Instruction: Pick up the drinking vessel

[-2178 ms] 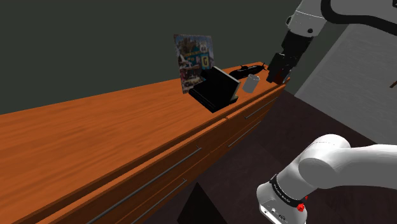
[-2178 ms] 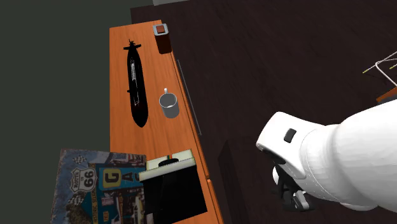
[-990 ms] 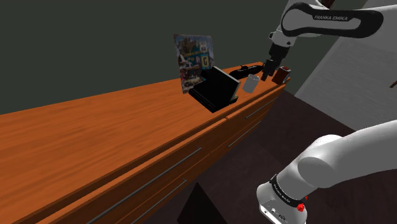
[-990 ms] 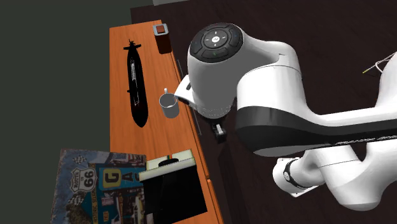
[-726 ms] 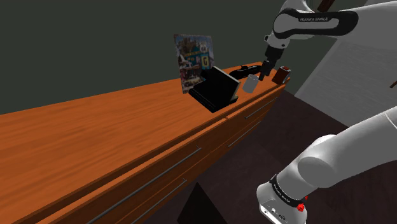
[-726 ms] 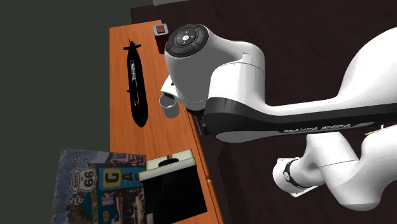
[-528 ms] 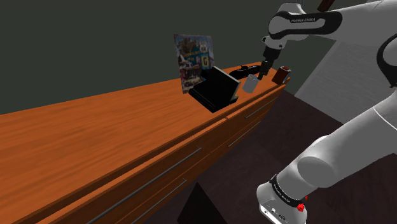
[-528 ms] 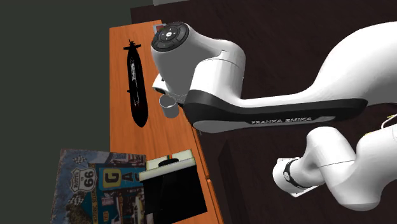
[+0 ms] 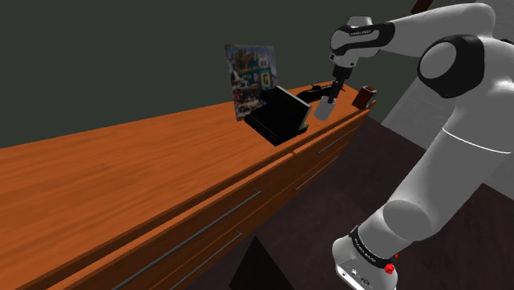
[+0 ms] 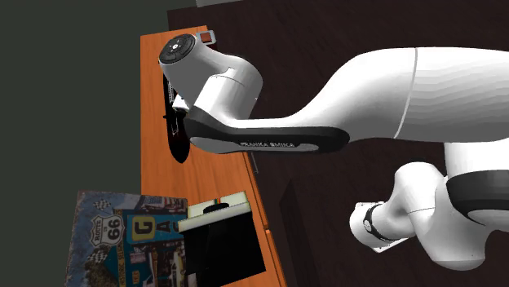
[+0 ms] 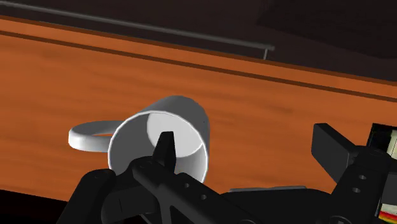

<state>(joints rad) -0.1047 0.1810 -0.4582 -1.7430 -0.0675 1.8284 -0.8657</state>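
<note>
Looking along the wrist view, you had the gripper wide: its two black fingers stood well apart and clasped nothing. One fingertip hung over the open mouth of the mug. The other fingertip stood outside the mug, so one part of the mug's wall was between them, not gripped. The mug was pale grey and stood upright on the orange-brown wooden sideboard. Its handle pointed to the side away from the outer finger.

In the shoulder view you could see the gripper just above the mug, at the far end of the sideboard, toward that view's right. Near the mug, on the shoulder view's left, sat a black box with a colourful picture board behind it. A long black submarine model lay just beyond the mug, and a small brown box stood at the far corner. In the second exterior view the white arm reached across the sideboard and over the submarine model.
</note>
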